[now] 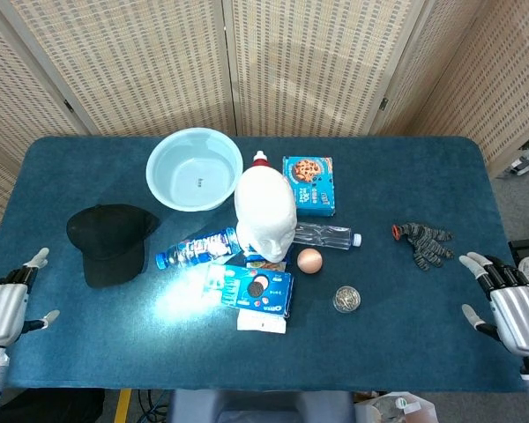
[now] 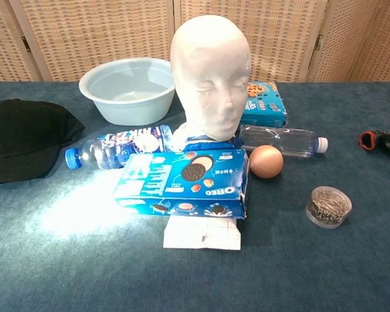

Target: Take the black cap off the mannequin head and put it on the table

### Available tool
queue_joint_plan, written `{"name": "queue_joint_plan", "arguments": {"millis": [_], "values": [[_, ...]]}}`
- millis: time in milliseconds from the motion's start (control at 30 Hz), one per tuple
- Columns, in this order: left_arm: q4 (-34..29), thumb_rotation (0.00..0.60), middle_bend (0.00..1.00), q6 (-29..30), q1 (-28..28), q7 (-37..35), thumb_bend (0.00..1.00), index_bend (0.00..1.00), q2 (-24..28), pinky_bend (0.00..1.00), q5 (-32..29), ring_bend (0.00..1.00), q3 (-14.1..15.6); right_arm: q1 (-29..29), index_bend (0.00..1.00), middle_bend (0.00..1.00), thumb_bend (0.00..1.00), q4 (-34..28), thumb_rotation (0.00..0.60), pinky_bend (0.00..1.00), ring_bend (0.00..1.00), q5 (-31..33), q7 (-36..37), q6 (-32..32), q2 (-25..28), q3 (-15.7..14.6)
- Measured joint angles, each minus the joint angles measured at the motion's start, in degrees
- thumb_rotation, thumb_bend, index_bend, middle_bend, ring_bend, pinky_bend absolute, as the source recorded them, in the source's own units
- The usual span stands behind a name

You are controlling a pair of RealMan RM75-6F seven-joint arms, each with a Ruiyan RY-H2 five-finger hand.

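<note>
Cap: black, flat on table, well left of head; nothing touching it. Head bare.
L hand: at table's near-left edge, fingers spread, empty, apart from cap.
R hand: far right of head, fingers spread, empty.
Step, by my read: placement done; clear off. Do it well: keep L hand low-risk, away from cap brim; no drag on bottle just left of head.

Silver hands – blk finger trim.

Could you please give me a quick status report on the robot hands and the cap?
Both robot hands, left and right, open, off the table edges. Cap on table, head bare. Nothing obstructing.
</note>
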Motion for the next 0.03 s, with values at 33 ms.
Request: {"name": "queue_joint_plan", "arguments": {"millis": [33], "values": [[-0.3,0.6,0.23,0.6,0.4,-0.1,0.08,0.0,0.1,0.44,0.5,0.3,0.1,0.1,0.17,0.18,0.28,0.0,0.6,0.26,0.14,0.0,0.0,0.0,0.0,0.0]]}}
